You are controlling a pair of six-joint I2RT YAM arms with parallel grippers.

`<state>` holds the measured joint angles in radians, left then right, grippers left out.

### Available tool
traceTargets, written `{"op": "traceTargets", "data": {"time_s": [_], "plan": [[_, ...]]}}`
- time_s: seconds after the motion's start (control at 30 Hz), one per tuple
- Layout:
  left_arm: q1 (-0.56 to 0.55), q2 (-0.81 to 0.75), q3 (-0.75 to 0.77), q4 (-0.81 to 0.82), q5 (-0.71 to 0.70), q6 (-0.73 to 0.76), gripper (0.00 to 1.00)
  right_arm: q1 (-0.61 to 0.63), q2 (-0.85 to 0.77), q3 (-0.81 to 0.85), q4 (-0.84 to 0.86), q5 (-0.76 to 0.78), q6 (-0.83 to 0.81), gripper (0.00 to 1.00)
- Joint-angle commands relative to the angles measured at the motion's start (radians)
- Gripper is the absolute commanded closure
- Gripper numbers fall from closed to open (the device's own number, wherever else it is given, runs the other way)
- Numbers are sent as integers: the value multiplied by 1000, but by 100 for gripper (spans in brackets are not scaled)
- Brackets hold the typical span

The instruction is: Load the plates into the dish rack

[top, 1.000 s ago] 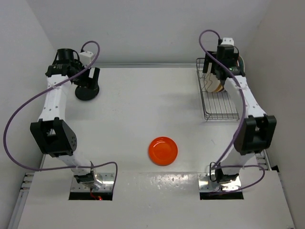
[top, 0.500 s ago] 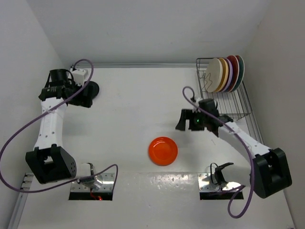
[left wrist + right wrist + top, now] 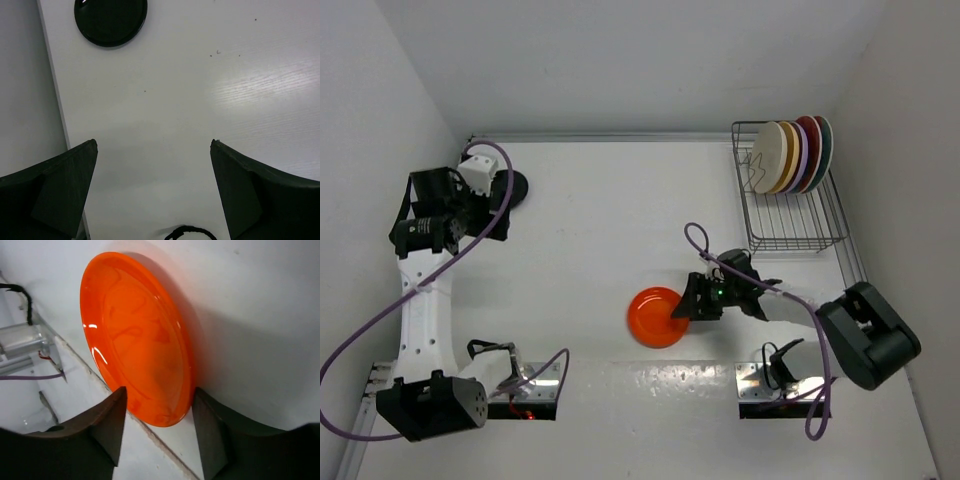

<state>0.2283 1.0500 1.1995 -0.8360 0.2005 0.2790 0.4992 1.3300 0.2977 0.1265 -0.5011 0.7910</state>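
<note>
On the white table (image 3: 590,230) the small glossy orange plate (image 3: 655,318) lies flat, with the right gripper (image 3: 688,306) half-spread astride its rim (contact unclear). The left gripper (image 3: 152,145), jaws wide, hangs near the small black plate (image 3: 111,20). The grey wire dish rack (image 3: 798,247) holds five upright plates (image 3: 772,158).

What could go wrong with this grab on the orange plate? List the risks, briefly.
1. The orange plate lies flat on the table and looks glossy. The right gripper flanks only its near rim, so it may slip or skate away.
2. Plates already stand packed at the far end of the dish rack; slotting this one beside them could knock them.
</note>
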Motion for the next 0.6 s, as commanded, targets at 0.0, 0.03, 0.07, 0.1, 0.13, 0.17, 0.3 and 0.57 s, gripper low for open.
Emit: {"op": "traceTargets", "data": {"time_s": [0.0, 0.03, 0.07, 0.1, 0.13, 0.17, 0.3, 0.57], "plan": [[14, -44, -12, 5, -9, -12, 0, 18, 83, -69, 203, 3, 77, 47], [23, -56, -21, 5, -9, -12, 0, 21, 113, -77, 225, -1, 88, 55], [23, -56, -21, 5, -9, -12, 0, 22, 147, -80, 246, -4, 100, 61], [23, -56, -21, 5, -9, -12, 0, 24, 176, -78, 266, -20, 102, 66], [32, -56, -21, 5, 2, -12, 0, 24, 193, -72, 263, -24, 99, 87], [32, -65, -21, 5, 2, -12, 0, 24, 216, -59, 259, -25, 93, 97], [42, -65, -21, -5, 11, -12, 0, 21, 176, 41, 187, -4, 50, 100], [62, -35, -12, -5, 2, 6, 0, -17, -90, 470, -333, 245, -264, 100]]}}
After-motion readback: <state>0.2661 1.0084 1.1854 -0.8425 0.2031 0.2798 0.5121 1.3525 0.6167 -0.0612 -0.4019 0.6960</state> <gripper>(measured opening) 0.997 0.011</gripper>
